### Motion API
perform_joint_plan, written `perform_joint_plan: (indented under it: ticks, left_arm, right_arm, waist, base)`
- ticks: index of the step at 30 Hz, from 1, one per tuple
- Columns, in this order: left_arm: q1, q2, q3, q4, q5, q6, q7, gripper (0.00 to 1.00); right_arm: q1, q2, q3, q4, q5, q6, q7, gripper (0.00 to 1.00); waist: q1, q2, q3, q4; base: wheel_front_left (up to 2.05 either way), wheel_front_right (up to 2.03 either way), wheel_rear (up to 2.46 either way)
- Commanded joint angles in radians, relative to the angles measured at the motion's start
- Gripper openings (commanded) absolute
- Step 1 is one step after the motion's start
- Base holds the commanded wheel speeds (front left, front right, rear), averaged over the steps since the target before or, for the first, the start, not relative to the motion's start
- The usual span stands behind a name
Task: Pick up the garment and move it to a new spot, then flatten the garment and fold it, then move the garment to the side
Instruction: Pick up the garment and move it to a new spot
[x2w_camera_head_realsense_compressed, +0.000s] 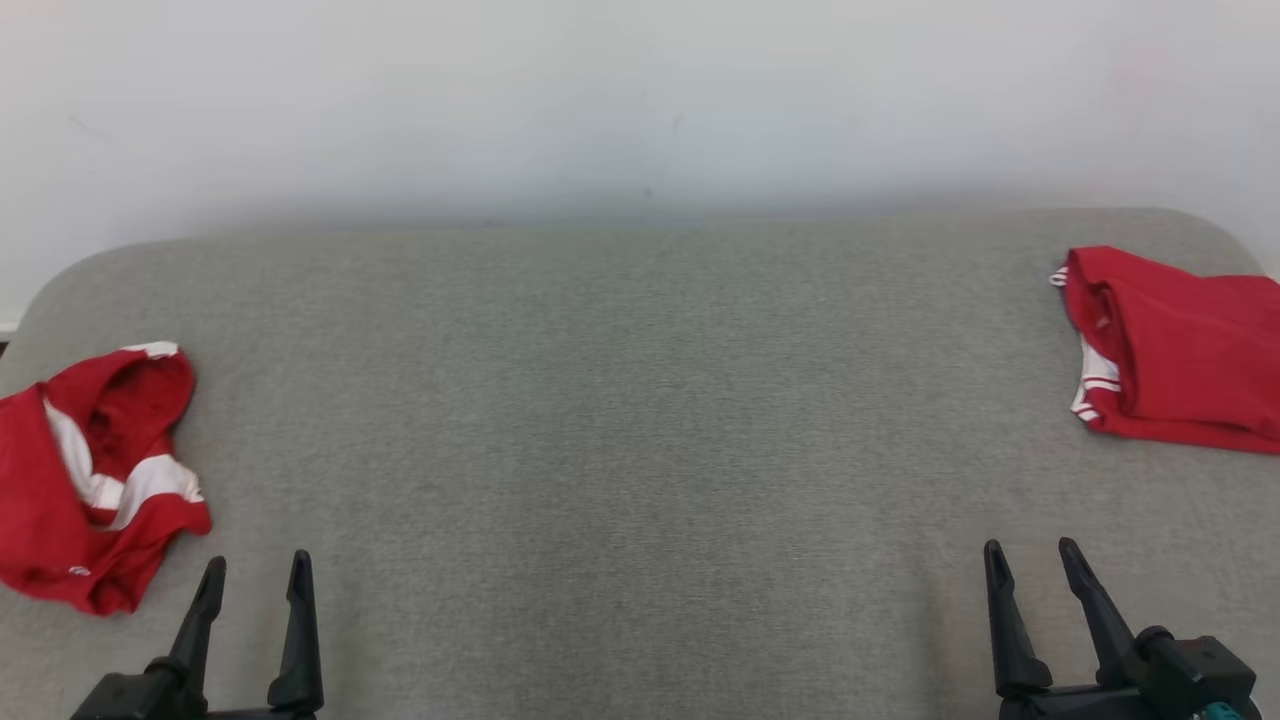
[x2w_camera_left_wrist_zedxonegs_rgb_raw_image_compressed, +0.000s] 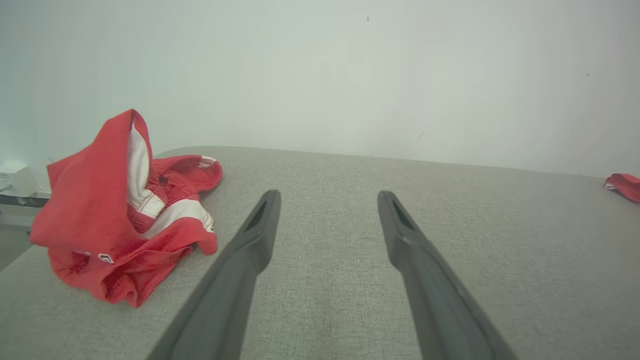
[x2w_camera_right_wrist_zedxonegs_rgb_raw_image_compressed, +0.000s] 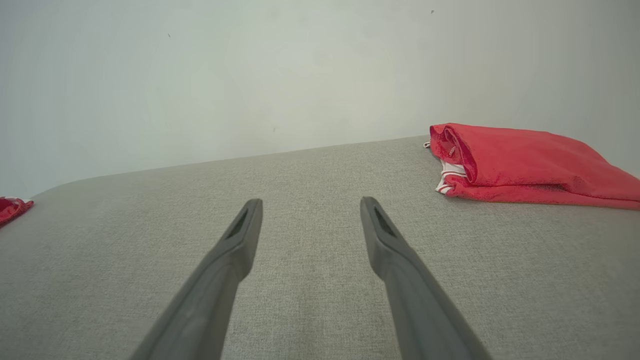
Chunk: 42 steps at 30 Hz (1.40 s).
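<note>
A crumpled red garment with white stripes (x2w_camera_head_realsense_compressed: 90, 480) lies in a heap at the left edge of the grey surface, and it stands up in a bunch in the left wrist view (x2w_camera_left_wrist_zedxonegs_rgb_raw_image_compressed: 120, 210). My left gripper (x2w_camera_head_realsense_compressed: 257, 563) is open just to the right of it and a little nearer, apart from it, with nothing between its fingers (x2w_camera_left_wrist_zedxonegs_rgb_raw_image_compressed: 327, 196). A second red garment (x2w_camera_head_realsense_compressed: 1170, 350), folded flat, lies at the far right (x2w_camera_right_wrist_zedxonegs_rgb_raw_image_compressed: 520, 165). Well short of it, at the lower right, my right gripper (x2w_camera_head_realsense_compressed: 1030, 552) is open and empty (x2w_camera_right_wrist_zedxonegs_rgb_raw_image_compressed: 310, 202).
The grey fabric-covered surface (x2w_camera_head_realsense_compressed: 640, 420) has rounded far corners and ends at a pale wall (x2w_camera_head_realsense_compressed: 640, 100). A wide bare stretch lies between the two garments. Past the left edge, a white object sits on a ledge (x2w_camera_left_wrist_zedxonegs_rgb_raw_image_compressed: 15, 180).
</note>
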Motion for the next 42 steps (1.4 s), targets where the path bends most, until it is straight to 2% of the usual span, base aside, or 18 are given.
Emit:
perform_joint_plan:
  ticks: [1, 15, 23, 32, 42]
  left_arm:
    - [-0.014, 0.008, 0.004, 0.001, 0.006, 0.002, 0.0, 1.0]
    - [-0.023, -0.004, 0.039, 0.004, -0.001, 0.01, 0.0, 1.0]
    - [-0.016, -0.014, 0.056, 0.007, 0.002, 0.009, 0.0, 1.0]
    - [-0.004, -0.019, 0.071, 0.009, 0.007, 0.005, 0.0, 1.0]
    - [-0.039, -0.021, 0.1, 0.01, -0.002, 0.003, 0.0, 1.0]
  right_arm:
    - [0.005, 0.009, 0.004, 0.0, 0.008, 0.0, -0.005, 1.0]
    - [-0.027, -0.002, 0.018, 0.019, 0.007, 0.0, -0.006, 1.0]
    - [-0.042, -0.008, 0.033, 0.031, 0.005, 0.0, -0.003, 1.0]
    - [-0.043, -0.007, 0.043, 0.047, 0.013, 0.0, -0.004, 1.0]
    - [-0.045, -0.007, 0.044, 0.051, 0.018, 0.0, -0.005, 1.0]
  waist:
    - [0.0, 0.0, 0.006, 0.036]
    - [0.0, 0.0, 0.046, 0.303]
    - [0.0, 0.0, 0.049, 0.425]
    - [0.0, 0.0, 0.04, 0.483]
    - [0.0, 0.0, 0.044, 0.458]
  base:
    - [0.0, 0.0, 0.0]
    - [0.0, 0.0, 0.0]
    - [0.0, 0.0, 0.0]
    - [0.0, 0.0, 0.0]
    - [0.0, 0.0, 0.0]
